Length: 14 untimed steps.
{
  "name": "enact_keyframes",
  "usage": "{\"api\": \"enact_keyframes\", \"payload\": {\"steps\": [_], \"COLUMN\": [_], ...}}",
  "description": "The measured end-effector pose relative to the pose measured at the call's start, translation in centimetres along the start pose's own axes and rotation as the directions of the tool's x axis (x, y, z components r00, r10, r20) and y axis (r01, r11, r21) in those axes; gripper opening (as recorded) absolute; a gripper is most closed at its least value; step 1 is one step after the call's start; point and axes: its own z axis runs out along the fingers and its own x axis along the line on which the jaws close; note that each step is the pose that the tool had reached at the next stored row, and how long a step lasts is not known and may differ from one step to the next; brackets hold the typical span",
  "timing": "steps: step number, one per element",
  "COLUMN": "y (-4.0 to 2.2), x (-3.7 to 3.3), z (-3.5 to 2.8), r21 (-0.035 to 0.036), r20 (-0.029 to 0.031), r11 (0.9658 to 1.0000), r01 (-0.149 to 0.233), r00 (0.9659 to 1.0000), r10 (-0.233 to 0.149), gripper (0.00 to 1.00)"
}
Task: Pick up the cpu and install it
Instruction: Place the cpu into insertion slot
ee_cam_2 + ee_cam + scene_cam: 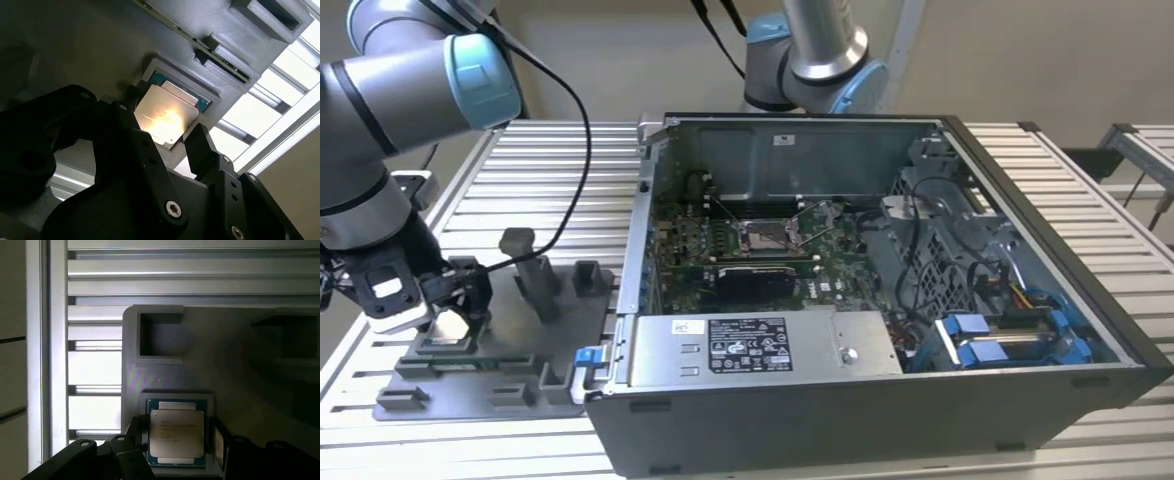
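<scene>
Slatted aluminium makes up the table (pixel 520 160), which carries a grey moulded tray (pixel 494 390) at the lower left of the exterior view and an open computer case (pixel 1067 400) across the middle and right. The cpu (pixel 177 432) lies flat in a square nest of that tray, metal lid up, with a thin green border showing round the lid in both wrist views. It looks light, thin and quite stiff. The polished lid, which throws back a bright glare in the second wrist view (pixel 167 120), is likely slick, and the underside and corners are probably the delicate parts. I judge the safe hold to be on two opposite edges of the green board, kept level and squeezed only lightly, never on the faces. The claw (pixel 177 440) straddles the chip, one black finger (pixel 137 432) beside one edge of the nest and the other beside the opposite edge. The jaws stand a little wider than the chip and grip nothing; whether a pad brushes the nest wall I cannot tell. In the exterior view the claw (pixel 450 322) points straight down over the tray at the lower left. The arm (pixel 400 80) folds down from the upper left corner, its wrist vertical and a cable looping behind it. Well apart, at the centre of the frame, the motherboard socket (pixel 765 236) sits inside the case with its latch frame raised.
</scene>
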Motion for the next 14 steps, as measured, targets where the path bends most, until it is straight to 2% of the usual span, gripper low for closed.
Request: {"api": "enact_keyframes", "payload": {"steps": [2, 14], "y": [0.01, 0.0], "x": [-0.14, -0.14], "z": [0.01, -0.05], "r21": [0.0, 0.002], "r20": [-0.0081, -0.0109], "r11": [1.0, 1.0], "r01": [0.002, 0.004], "r00": [1.0, 0.9999], "r10": [-0.002, -0.004], "gripper": [1.0, 1.0]}}
